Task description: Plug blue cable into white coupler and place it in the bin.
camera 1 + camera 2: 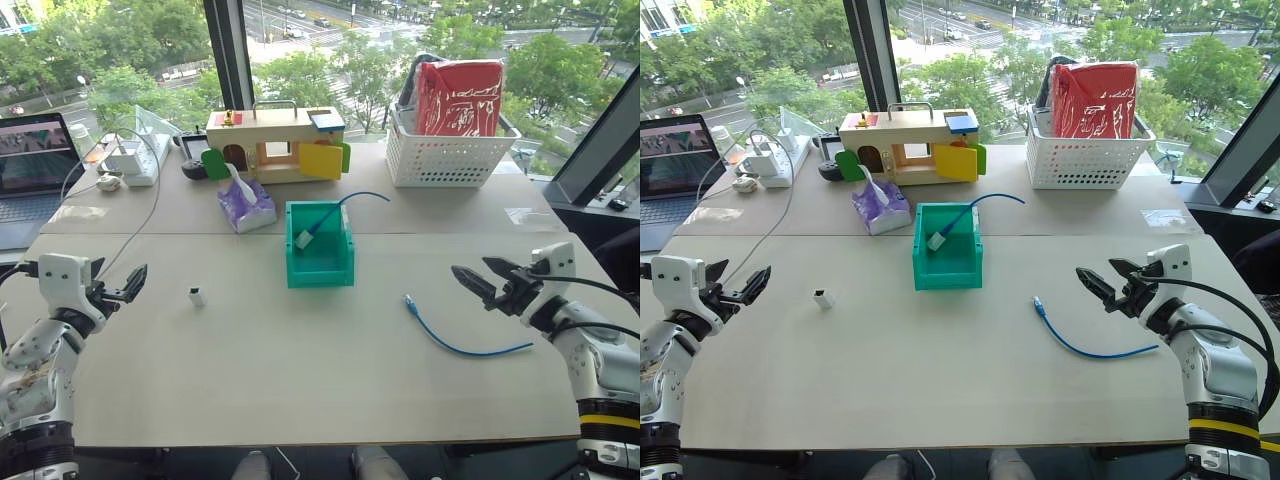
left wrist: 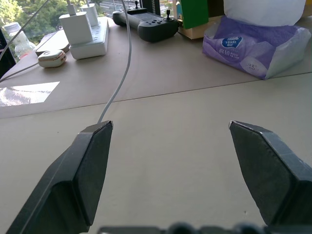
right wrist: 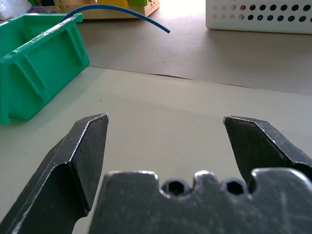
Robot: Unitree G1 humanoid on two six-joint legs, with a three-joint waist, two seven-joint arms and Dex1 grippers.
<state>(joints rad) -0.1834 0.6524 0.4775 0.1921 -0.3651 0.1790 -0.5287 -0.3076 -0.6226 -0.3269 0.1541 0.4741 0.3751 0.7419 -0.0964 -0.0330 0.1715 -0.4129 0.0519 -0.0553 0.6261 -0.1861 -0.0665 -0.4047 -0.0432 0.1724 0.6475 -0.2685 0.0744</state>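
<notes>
Both claws spread and empty; cable and coupler lie loose and well apart.

I see the blue cable [image 1: 462, 338] on the table [image 1: 300, 390] just beside my right gripper [image 1: 478, 279], its plug toward the bin [image 1: 319, 268], which already holds another cable. The white coupler [image 1: 197, 296] stands near my left gripper [image 1: 132, 284]. I judge each piece suits its own arm, with bare table between for mating.

Bright-blue cable [image 1: 462, 341]; white coupler [image 1: 197, 296]; teal-green bin [image 1: 320, 260]; white lattice basket [image 1: 450, 155]; purple tissue pack [image 1: 247, 208]
</notes>
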